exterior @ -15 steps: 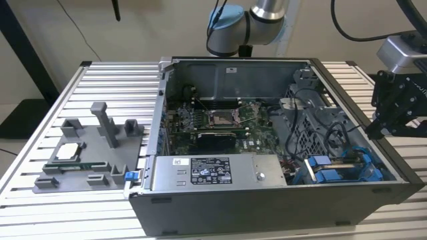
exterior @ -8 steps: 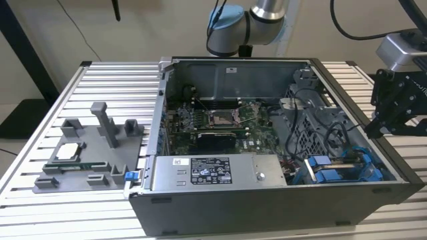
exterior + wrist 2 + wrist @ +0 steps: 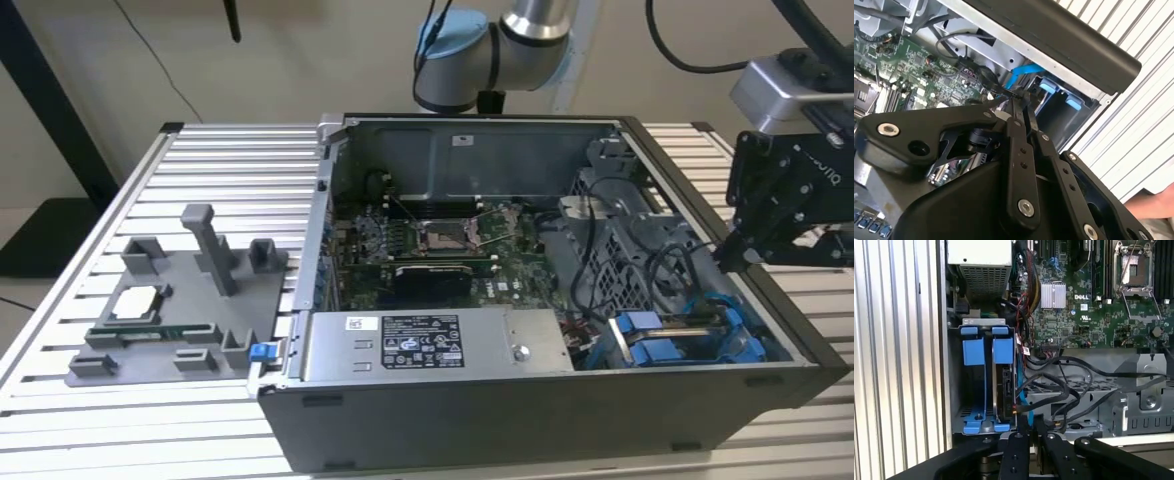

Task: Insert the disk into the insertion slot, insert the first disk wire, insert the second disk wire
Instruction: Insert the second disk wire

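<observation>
Two blue carriers are sitting side by side in the drive cage, the disk seated edge-on, while the gripper is hovering just beside its rear, fingers pinched shut, seemingly on a thin wire.

Open-topped computer case, black cables crowding the gap beside the drive cage at its 3 o'clock in the first wrist view, two blue carriers filling the cage, ribbed worktop bare at the exterior view's 10 o'clock.
</observation>
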